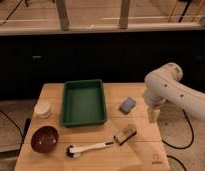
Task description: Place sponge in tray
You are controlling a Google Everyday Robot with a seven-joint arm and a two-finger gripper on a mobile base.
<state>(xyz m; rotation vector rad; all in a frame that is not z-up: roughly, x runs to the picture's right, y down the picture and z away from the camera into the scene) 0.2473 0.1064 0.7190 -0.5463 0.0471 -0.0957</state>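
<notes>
The blue-grey sponge (128,104) lies flat on the wooden table (51,91), a little to the right of the green tray (84,102). The tray sits in the middle of the table and holds nothing. My gripper (153,115) hangs at the table's right edge, to the right of the sponge and apart from it, below the white arm (171,90). It holds nothing that I can see.
A tan wooden block with a black edge (125,134) lies near the front, beside a white-handled brush (89,148). A dark-red bowl (44,138) sits at front left and a small white cup (43,109) at the left edge. A dark wall stands behind.
</notes>
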